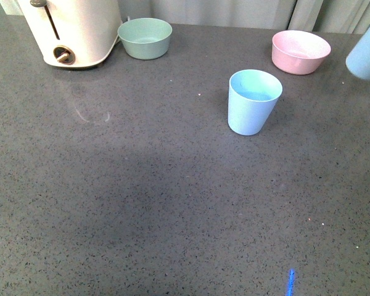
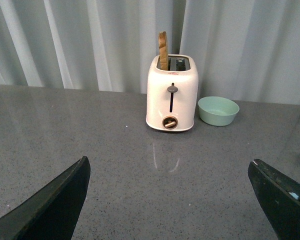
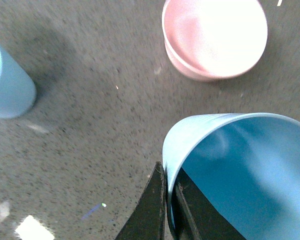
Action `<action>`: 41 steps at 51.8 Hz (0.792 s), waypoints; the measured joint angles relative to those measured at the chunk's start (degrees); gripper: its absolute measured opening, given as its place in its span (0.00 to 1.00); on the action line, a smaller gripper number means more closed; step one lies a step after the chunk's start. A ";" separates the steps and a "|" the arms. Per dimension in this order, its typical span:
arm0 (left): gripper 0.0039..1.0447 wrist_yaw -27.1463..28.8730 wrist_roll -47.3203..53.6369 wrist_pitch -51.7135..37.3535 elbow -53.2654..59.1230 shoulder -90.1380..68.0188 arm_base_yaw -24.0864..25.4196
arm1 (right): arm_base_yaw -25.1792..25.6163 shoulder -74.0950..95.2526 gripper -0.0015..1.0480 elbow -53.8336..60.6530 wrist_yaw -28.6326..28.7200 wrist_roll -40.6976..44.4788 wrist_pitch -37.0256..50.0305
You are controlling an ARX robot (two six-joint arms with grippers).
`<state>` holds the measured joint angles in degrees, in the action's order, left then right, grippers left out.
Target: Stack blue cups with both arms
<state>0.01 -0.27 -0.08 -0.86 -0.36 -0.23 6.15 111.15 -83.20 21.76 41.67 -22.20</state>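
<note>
pinching the wall of one blue cup (image 3: 240,165), our right gripper (image 3: 169,197) holds it aloft near the pink bowl (image 3: 215,35); the other blue cup (image 1: 253,102) stands upright on the grey table (image 1: 142,203); our left gripper (image 2: 169,162) is spread wide.

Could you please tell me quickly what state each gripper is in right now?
Left gripper: open, holding nothing.
Right gripper: closed on the rim of a blue cup, one finger inside and one outside.
</note>
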 joint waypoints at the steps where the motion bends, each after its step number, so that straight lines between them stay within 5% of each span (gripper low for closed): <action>1: 0.92 0.00 0.00 0.00 0.00 0.00 0.00 | -0.46 -1.16 0.02 0.17 0.22 0.00 -0.11; 22: 0.92 0.00 0.00 0.00 0.00 0.00 0.00 | -15.91 -9.31 0.02 4.57 0.42 -0.09 -1.51; 41: 0.92 0.00 0.00 0.00 0.00 0.00 0.00 | -20.96 -7.89 0.02 6.01 -0.28 -0.15 -2.03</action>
<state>0.01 -0.27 -0.08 -0.86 -0.36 -0.23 -14.81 103.26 -77.19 21.47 41.52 -24.23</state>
